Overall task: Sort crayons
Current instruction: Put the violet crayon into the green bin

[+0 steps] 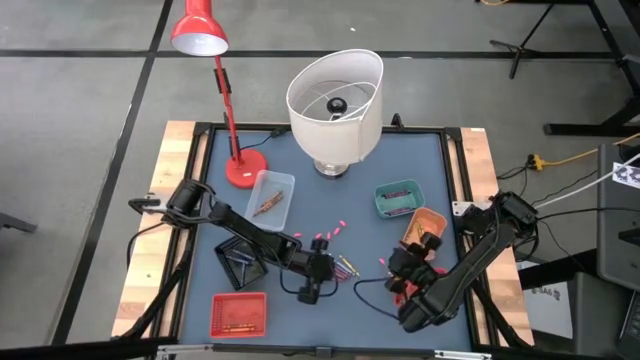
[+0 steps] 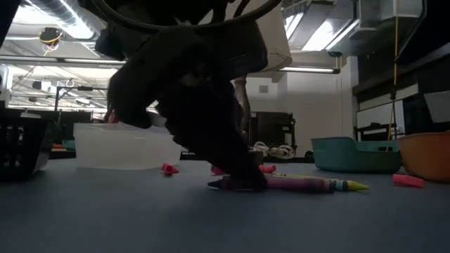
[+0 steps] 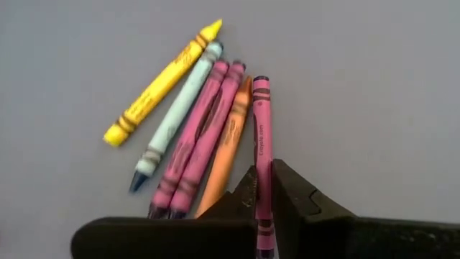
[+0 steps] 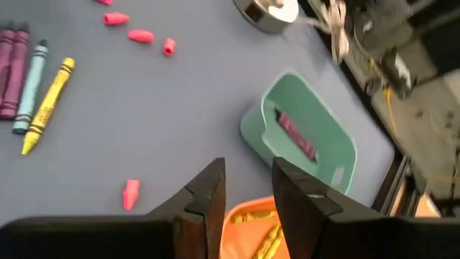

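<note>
On the blue mat lies a fan of crayons [image 3: 194, 129], whose magenta crayon [image 3: 261, 144] the left gripper [image 3: 263, 208] pinches, while the right gripper [image 4: 248, 194], parted and empty, hovers over the teal tray [image 4: 338, 155] with two magenta crayons and the orange tray [image 4: 241, 234] with yellow ones.

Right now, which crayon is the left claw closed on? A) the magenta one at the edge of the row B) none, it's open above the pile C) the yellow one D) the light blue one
A: in the left wrist view the left claw pinches the magenta crayon between its fingers, while the yellow crayon and light blue crayon lie free on the table.
</note>
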Available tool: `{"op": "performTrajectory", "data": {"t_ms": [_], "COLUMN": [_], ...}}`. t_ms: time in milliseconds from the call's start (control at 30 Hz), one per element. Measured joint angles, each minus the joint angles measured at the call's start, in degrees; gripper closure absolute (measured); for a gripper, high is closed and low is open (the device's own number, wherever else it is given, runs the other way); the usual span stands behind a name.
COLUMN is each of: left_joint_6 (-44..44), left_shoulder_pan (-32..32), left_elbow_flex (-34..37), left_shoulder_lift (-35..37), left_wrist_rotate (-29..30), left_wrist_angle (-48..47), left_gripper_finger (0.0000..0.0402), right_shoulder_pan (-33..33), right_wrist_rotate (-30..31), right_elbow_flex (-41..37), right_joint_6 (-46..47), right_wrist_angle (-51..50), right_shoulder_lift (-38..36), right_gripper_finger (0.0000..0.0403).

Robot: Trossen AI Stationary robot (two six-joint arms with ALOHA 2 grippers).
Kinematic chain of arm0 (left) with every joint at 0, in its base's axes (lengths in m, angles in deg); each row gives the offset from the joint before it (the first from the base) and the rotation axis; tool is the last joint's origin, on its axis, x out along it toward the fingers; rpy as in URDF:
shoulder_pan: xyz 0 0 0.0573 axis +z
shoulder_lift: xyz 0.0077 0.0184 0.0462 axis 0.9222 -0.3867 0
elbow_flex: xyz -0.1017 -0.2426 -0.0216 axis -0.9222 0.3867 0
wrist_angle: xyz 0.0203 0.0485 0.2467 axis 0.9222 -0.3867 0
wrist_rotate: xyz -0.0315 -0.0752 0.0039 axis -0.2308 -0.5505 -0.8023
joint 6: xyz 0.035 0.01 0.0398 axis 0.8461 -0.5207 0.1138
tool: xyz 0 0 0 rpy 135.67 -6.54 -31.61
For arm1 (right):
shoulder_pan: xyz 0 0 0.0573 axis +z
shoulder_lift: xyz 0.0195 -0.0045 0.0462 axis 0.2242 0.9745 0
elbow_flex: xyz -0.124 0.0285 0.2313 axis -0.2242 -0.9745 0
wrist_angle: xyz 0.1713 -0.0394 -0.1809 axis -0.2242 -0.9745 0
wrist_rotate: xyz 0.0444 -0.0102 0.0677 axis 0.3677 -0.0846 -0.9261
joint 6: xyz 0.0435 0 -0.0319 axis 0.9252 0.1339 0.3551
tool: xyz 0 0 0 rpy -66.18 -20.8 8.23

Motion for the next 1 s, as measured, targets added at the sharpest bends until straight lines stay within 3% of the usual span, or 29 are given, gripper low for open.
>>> {"op": "performTrajectory", "data": {"t_ms": [267,467,1000], "left_joint_6": [-1.0,-0.8,0.6], "left_shoulder_pan": [0.8,3.2,17.2], "left_elbow_flex": [0.0,0.0,-0.2], "left_shoulder_lift": [0.0,0.0,-0.7], "left_wrist_rotate": [0.0,2.0,3.0], "left_wrist_angle": [10.5,18.5,38.0], "left_gripper_finger": [0.0399,0.0399,0.0399], "right_shoulder_pan": [0.0,0.0,0.0], "right_wrist_rotate": [1.7,6.9,12.6], "right_elbow_flex": [2.5,2.6,0.9], "right_joint_6": [-13.9,-16.4,-28.3], "right_wrist_angle": [0.0,0.0,0.2], "right_shoulder_lift": [-0.8,-5.5,-18.3], "right_gripper_finger": [0.029,0.029,0.029]}}
